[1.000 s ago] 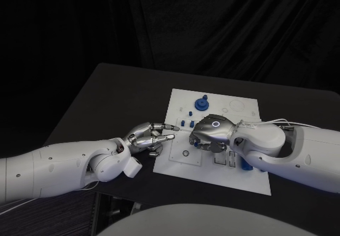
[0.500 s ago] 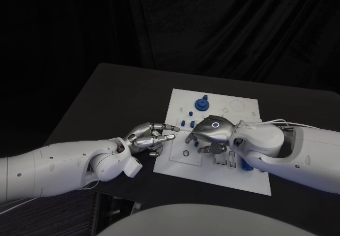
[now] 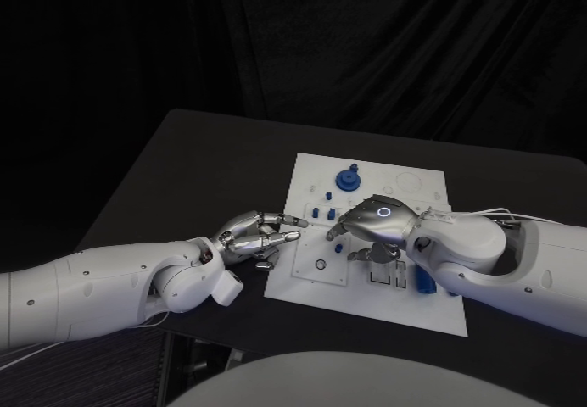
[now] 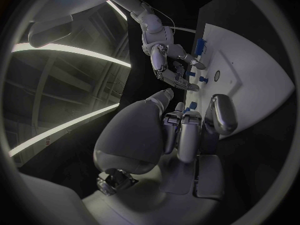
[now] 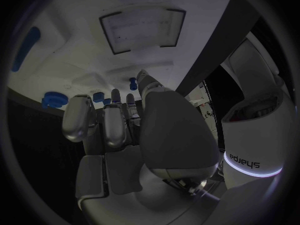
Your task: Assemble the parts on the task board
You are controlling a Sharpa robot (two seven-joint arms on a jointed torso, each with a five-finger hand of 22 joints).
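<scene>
The white task board (image 3: 410,188) lies in the middle of the black table. A blue gear (image 3: 349,179) stands near its far edge, with small blue pegs (image 3: 321,211) below it. A longer blue part (image 3: 424,284) lies near the board's front right. My right hand (image 3: 368,222) hovers over the board's middle, fingers pointing down at it; a small blue part (image 3: 337,249) sits just beside its fingertips. It pinches nothing. My left hand (image 3: 259,236) hovers at the board's left edge, fingers stretched out with nothing seen in them. The left wrist view shows the right hand (image 4: 165,60) over the board (image 4: 250,70).
Rectangular slots (image 5: 142,26) and round recesses (image 3: 405,181) mark the board. Bare black table (image 3: 196,161) lies to the left of and beyond the board. My right forearm (image 3: 514,263) covers the middle of the board's right edge.
My right hand has opened slightly, uncovering the small blue part by its fingertips. The left hand has stayed still.
</scene>
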